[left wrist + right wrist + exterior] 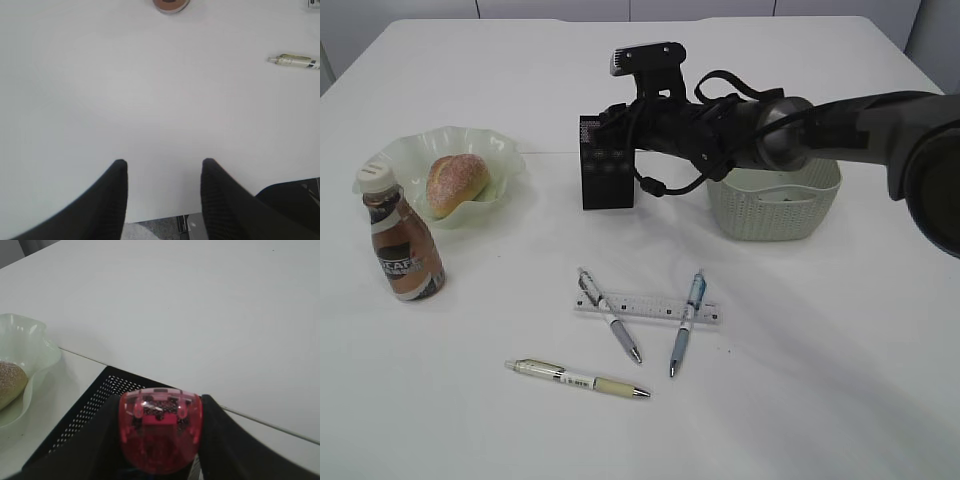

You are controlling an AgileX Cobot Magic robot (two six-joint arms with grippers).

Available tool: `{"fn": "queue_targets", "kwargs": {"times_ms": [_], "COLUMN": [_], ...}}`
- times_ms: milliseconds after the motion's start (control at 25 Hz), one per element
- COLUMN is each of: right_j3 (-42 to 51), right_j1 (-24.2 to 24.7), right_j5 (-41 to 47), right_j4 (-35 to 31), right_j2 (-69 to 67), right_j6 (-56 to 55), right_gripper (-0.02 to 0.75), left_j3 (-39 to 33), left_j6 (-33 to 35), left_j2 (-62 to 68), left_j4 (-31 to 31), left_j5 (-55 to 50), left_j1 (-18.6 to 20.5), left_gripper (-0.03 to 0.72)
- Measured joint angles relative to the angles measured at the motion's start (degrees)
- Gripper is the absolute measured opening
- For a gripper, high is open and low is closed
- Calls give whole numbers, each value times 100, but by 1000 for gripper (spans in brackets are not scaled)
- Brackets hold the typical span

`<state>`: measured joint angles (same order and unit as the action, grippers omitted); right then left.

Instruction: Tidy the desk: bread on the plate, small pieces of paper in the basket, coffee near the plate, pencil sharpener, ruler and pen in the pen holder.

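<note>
My right gripper point(160, 405) is shut on a red translucent pencil sharpener point(160, 432), held just above the open top of the black mesh pen holder point(85, 415) point(605, 175). The bread point(457, 183) lies on the pale green plate point(510, 160), with the coffee point(402, 245) upright just in front of it. A clear ruler point(650, 305) lies flat under two separate pens point(610, 315) point(687, 322); a third pen point(578, 378) lies nearer the front. My left gripper point(162, 165) hangs open over bare desk point(150, 90). The small pieces of paper are out of view.
The grey-green basket point(775, 210) stands right of the pen holder, partly behind my right arm point(790, 130). In the left wrist view the desk's front edge runs just below the fingertips, and the coffee's base point(171, 4) and a pen point(295, 61) lie far ahead.
</note>
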<state>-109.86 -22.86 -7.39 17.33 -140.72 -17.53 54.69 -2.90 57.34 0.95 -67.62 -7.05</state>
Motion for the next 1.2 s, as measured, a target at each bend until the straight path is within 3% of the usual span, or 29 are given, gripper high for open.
{"fn": "queue_targets", "kwargs": {"times_ms": [1200], "right_j3": [0], "right_j1": [0], "right_j5": [-75], "right_j4": [258], "right_j2": [258], "right_j6": [-687], "right_gripper": [311], "left_j3": [0], "left_j6": [0], "left_j2": [0], "left_j4": [0], "left_j5": [136], "left_j1": [0], "left_gripper": [353]}}
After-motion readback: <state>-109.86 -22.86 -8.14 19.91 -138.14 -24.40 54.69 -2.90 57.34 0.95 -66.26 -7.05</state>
